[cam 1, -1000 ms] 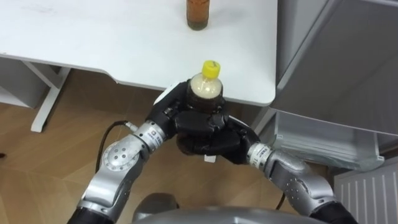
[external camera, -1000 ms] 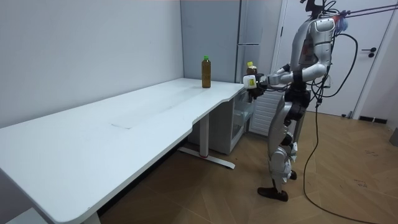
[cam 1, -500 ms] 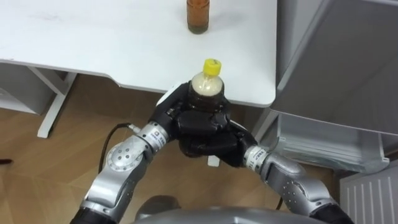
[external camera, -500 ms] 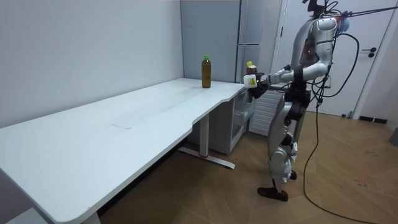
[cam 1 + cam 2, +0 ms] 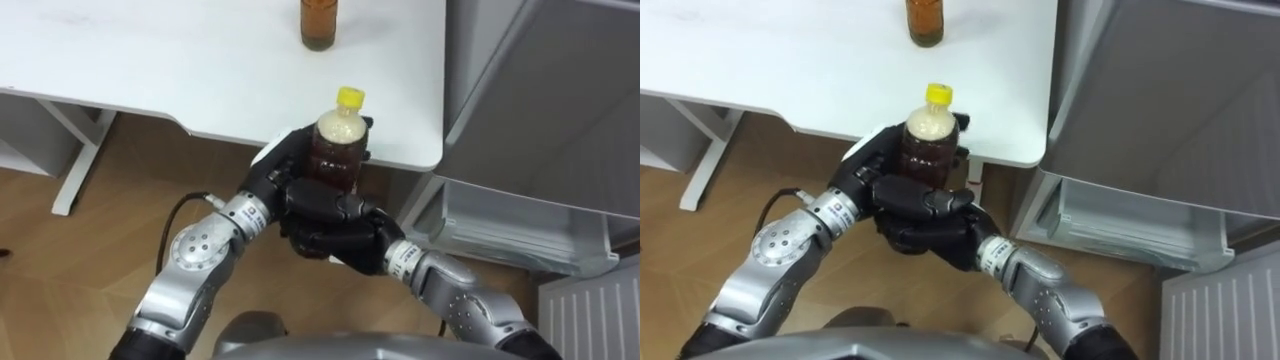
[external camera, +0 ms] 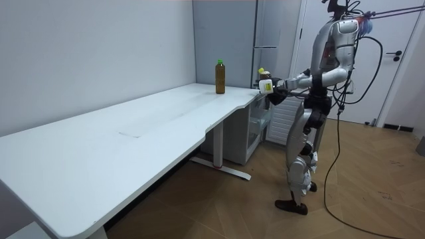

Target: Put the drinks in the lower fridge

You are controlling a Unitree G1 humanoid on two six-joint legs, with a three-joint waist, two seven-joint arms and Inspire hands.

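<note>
In the left eye view we see the yellow-capped bottle (image 5: 336, 145) of dark drink held upright in front of the robot's chest, just at the near right corner of the white tabletop (image 5: 180, 70). The left hand (image 5: 283, 172) comes in from the lower left, its fingers curled round the bottle's left side. The right hand (image 5: 330, 222) comes in from the lower right and is clamped over the bottle's lower part, its dark fingers lying across the front (both hands grip the same bottle). A second bottle (image 5: 320, 24) of amber drink stands at the far side of the tabletop, well apart from the hands. To the right rises the grey fridge (image 5: 545, 90), and below it the lower fridge (image 5: 515, 228) stands open, with a pale shelf edge showing.

In the room view we see the robot standing upright on the wooden floor at the end of the tabletop (image 6: 133, 139), close to the fridge (image 6: 265, 33), with both arms reaching forward. The yellow-capped bottle (image 6: 265, 83) sits in its hands above the tabletop's corner. The second bottle (image 6: 220, 76) has a green cap here.

In the right eye view the grasp reads the same: the left hand (image 5: 872, 165) wraps the yellow-capped bottle (image 5: 926, 145) and the right hand (image 5: 925, 218) closes under and across it.
</note>
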